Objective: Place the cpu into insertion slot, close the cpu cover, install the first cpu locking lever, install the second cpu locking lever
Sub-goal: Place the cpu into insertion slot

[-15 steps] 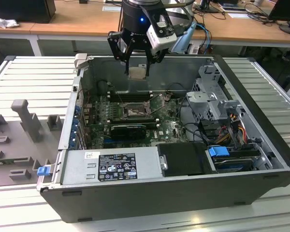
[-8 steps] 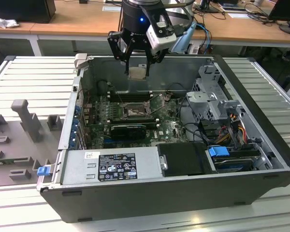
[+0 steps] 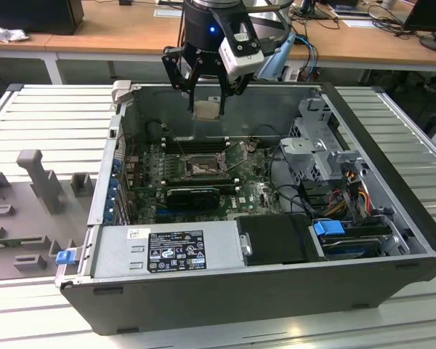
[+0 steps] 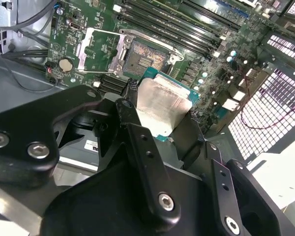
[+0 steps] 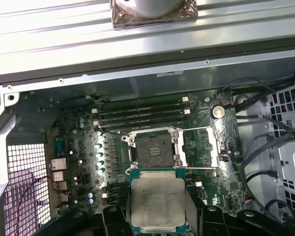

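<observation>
Black links of the gripper (image 4: 162, 118) sit closest in the second wrist view. Its fingers (image 4: 131, 101) are closed part-way onto two opposite edges of the cpu (image 4: 163, 104), which they hold flat with its pale metal face up. In the exterior view the gripper (image 3: 207, 102) hangs over the far side of the open computer case (image 3: 240, 291). The cpu (image 3: 207, 110) is held up clear of the motherboard (image 3: 254, 193) and well apart from everything on it.

The insertion slot (image 3: 201, 169) lies on the board, just nearer than the long black memory slots (image 3: 196, 144). In the first wrist view the insertion slot (image 5: 155, 150) is bare, with a bright metal frame and a dull grey centre. The cpu cover (image 5: 186, 147) is swung open beside it, toward the exterior view's right. The cpu (image 5: 157, 199) is apart from the slot here too, and its edges run roughly parallel to the frame.

I judge the first step, placing the chip, to be in hand and only partly done: the chip is gripped and carried but not seated. The cover is not yet closed.

Seating it seems to call for centring the chip over the slot, keeping it level and square to the frame, and lowering it gently. A tilt or a sideways offset would probably catch a corner on the frame or press on the contacts. The open cover looks clear of the way down.
</observation>
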You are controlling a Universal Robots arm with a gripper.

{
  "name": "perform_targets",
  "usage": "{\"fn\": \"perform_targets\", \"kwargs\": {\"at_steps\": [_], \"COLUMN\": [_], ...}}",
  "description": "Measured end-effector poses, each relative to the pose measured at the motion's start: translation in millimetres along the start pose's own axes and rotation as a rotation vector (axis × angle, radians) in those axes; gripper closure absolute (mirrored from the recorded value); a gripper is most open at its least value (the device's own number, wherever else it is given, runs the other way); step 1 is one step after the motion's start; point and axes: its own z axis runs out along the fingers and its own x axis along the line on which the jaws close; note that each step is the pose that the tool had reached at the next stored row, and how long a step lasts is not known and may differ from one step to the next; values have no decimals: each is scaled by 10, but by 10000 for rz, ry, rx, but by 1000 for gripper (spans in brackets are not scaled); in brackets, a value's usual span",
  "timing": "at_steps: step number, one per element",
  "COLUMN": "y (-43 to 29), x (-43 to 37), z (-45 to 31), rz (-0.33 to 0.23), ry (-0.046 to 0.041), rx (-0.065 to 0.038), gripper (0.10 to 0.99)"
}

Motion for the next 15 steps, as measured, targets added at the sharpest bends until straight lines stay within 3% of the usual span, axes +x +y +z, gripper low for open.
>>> {"fn": "perform_targets", "kwargs": {"at_steps": [15], "y": [0], "x": [0], "z": [0], "rz": [334], "ry": [-31], "rx": [-6], "gripper": [553]}}
